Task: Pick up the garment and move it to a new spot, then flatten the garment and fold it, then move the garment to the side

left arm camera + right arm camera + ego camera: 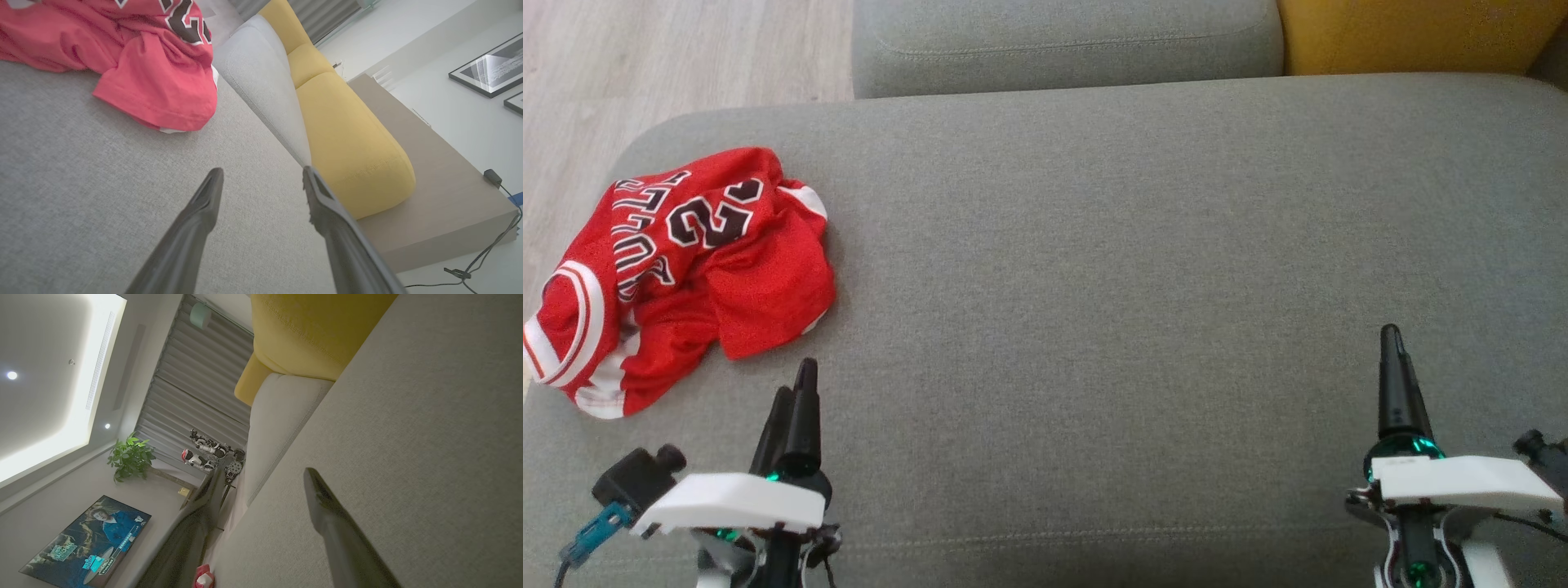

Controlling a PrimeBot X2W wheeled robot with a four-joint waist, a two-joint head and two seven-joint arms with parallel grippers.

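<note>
The grey seat (1094, 245) spreads broad before me, its left edge rounding off toward the floor (645, 57). The red jersey (686, 269) lies crumpled by that edge, just ahead of my left claw (796, 380), apart from it. Both that claw and my right claw (1391, 343) gape wide, holding nothing.

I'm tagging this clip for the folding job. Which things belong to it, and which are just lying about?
Job: jersey; grey seat it lies on; left end effector and right end effector, both open and empty.
Lying about: yellow cushions, framed picture, TV, plant.
</note>
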